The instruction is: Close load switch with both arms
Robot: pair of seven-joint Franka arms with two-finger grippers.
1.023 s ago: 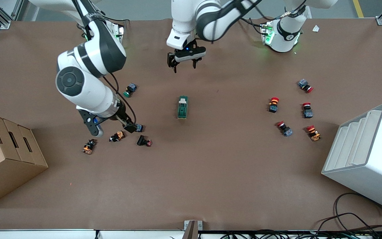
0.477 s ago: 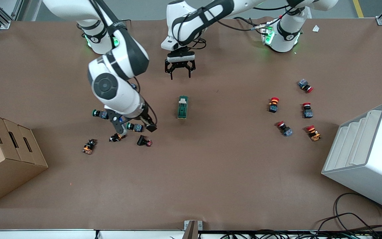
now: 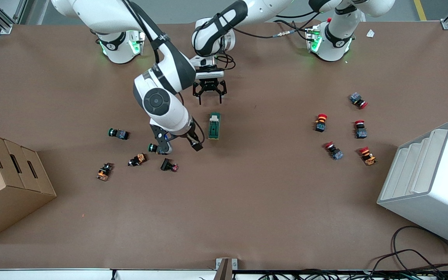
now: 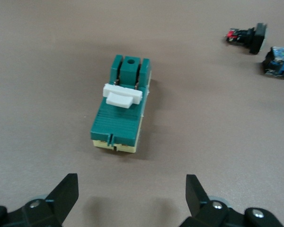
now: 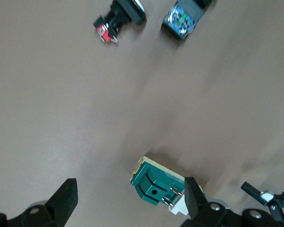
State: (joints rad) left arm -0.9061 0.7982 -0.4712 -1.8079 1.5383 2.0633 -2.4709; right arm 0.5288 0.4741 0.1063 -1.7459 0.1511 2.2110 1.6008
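Observation:
The dark-green load switch (image 3: pixel 214 126) lies mid-table with its white toggle (image 3: pixel 214 116) at the end toward the robots' bases. My left gripper (image 3: pixel 209 96) is open and empty, hanging over the table just off that toggle end. In the left wrist view the switch (image 4: pixel 123 113) lies straight ahead of the open gripper (image 4: pixel 131 195). My right gripper (image 3: pixel 181 147) is open and empty over the table beside the switch, toward the right arm's end. In the right wrist view the switch (image 5: pixel 157 187) sits close to one fingertip (image 5: pixel 193 196).
Green, orange and black-red push buttons (image 3: pixel 137 159) lie scattered toward the right arm's end, and red ones (image 3: pixel 333 151) toward the left arm's end. A cardboard box (image 3: pixel 6 182) and a white rack (image 3: pixel 430 182) stand at the two table ends.
My right arm has swung from the push-button cluster toward the switch. My left gripper has come closer to the switch's toggle end. The switch has not moved.

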